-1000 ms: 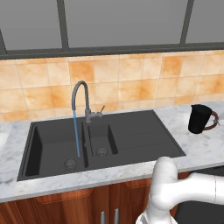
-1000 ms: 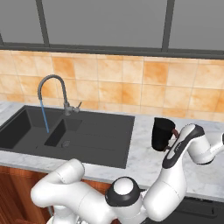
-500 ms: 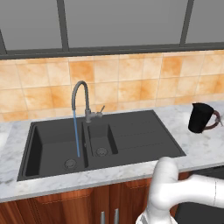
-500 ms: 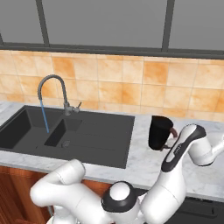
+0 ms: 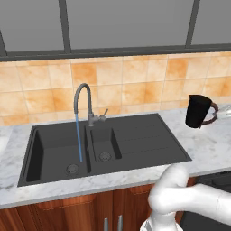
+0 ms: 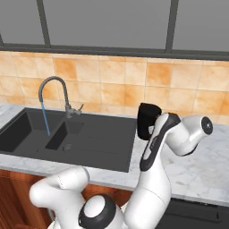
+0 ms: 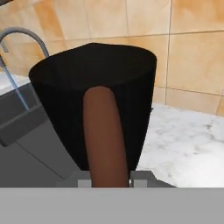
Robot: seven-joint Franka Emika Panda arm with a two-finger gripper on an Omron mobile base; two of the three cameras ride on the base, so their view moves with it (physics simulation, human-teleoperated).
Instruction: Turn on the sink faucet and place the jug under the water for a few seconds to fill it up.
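The fingers [image 7: 106, 183] pinch the reddish-brown handle [image 7: 103, 135] of the black jug [image 5: 196, 111], which hangs upright above the marble surface [image 5: 205, 146], to the right of the sink [image 5: 135, 140]. Over the sink's large basin, the faucet [image 5: 83, 101] pours a thin blue stream of water [image 5: 79, 137].

The sink [image 5: 135, 135] is set into the counter [image 5: 205, 144] below the wall tiles. The sink faucet [image 5: 85, 101] rises at the sink's back edge; the water [image 5: 79, 137] falls into the left basin. The jug [image 5: 197, 111] hangs above the counter's right part, right of the sink.
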